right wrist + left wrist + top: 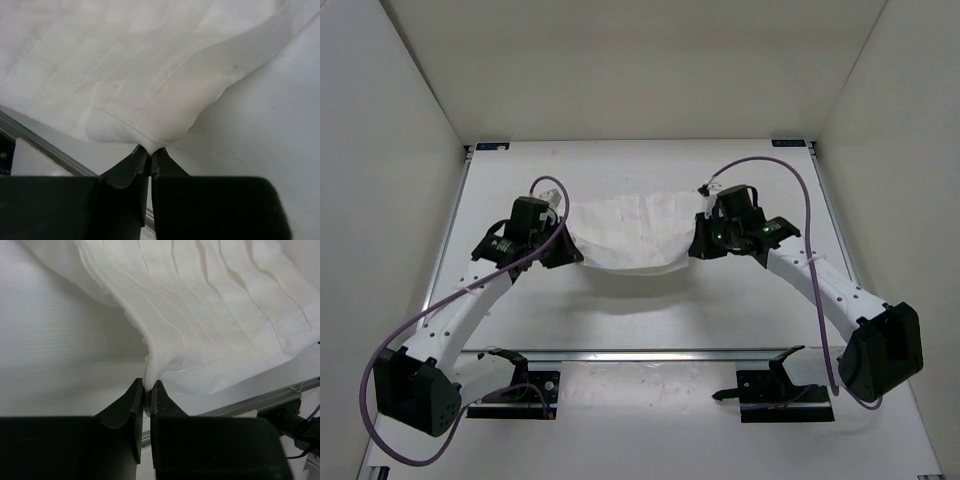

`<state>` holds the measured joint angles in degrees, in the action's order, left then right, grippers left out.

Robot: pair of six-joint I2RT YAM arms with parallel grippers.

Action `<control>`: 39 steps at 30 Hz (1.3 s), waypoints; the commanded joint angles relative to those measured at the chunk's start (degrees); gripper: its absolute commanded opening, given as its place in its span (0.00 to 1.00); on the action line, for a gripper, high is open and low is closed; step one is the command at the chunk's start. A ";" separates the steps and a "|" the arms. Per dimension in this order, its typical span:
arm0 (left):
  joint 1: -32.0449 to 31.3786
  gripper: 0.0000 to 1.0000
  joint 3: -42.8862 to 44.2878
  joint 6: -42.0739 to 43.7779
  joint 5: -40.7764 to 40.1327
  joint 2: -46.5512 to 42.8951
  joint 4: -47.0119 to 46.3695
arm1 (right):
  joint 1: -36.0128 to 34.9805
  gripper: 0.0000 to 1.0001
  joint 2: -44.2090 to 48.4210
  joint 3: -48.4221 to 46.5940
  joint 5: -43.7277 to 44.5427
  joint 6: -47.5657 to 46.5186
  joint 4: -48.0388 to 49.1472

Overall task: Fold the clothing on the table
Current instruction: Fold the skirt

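The left arm's black fingers (138, 399) are pressed together on one corner hem of the thin, wrinkled white fabric garment (635, 235). The right arm's black fingers (140, 160) pinch the opposite corner in the same way. Between them the garment hangs in a sagging curve above the middle of the flat matte white surface (650, 320), casting a shadow (620, 298) on it. Beyond stand plain white walls (620, 70).
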<state>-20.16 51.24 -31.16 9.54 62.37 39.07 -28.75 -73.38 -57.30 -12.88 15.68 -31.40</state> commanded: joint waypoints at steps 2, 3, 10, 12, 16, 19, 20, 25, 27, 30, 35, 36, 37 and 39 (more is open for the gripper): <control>2.93 0.00 11.23 0.39 -0.14 5.54 -1.62 | 5.98 0.00 -2.98 -10.53 1.28 -0.91 0.63; 4.07 0.00 13.60 0.31 0.91 8.35 -2.50 | 6.60 0.00 -4.99 -13.42 0.85 -2.40 0.81; 9.87 0.00 31.61 -1.97 3.46 28.91 -6.46 | 14.60 0.00 -24.24 -32.16 -6.26 -5.22 2.31; 11.37 0.00 33.57 -4.43 6.09 34.02 -7.50 | 16.70 0.00 -33.09 -39.87 -9.26 -4.17 2.13; 12.69 0.00 33.74 -8.74 7.95 42.38 -12.08 | 18.73 0.00 -46.56 -54.56 -12.86 -2.32 0.38; 12.43 0.28 39.34 -8.31 5.06 48.08 -11.65 | 20.75 0.50 -53.61 -63.96 -12.61 -1.45 0.20; 12.52 0.57 43.63 -7.26 3.92 51.07 -8.60 | 22.32 0.89 -56.23 -65.56 -12.60 -1.71 -1.28; 10.76 0.98 55.28 -2.77 0.14 56.90 -3.11 | 24.52 0.99 -50.30 -58.83 -6.63 -6.63 -2.80; 10.50 0.99 53.09 -2.33 -0.75 55.50 -4.61 | 24.97 0.99 -48.79 -56.61 -8.64 -6.98 -2.61; 10.93 0.99 49.67 -1.98 -4.78 51.72 -6.02 | 23.93 0.98 -45.98 -55.21 -6.72 -9.09 -2.62; 12.08 0.99 42.02 0.65 -7.95 41.98 -11.20 | 20.59 0.87 -45.26 -55.11 -8.83 -9.88 -1.12; 11.47 0.99 40.36 1.35 -9.18 40.13 -11.21 | 20.41 0.86 -44.75 -54.85 -8.82 -10.58 -1.12; 11.29 0.99 38.42 1.97 -9.45 39.50 -11.56 | 19.36 0.87 -45.26 -54.59 -8.48 -11.19 -1.12; 10.32 0.99 36.14 2.86 -9.45 38.27 -11.47 | 18.56 0.89 -45.88 -53.97 -7.07 -12.25 -1.38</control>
<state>-8.64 90.30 -31.05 2.59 104.73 29.52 -8.71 -120.42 -112.05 -20.73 6.11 -33.71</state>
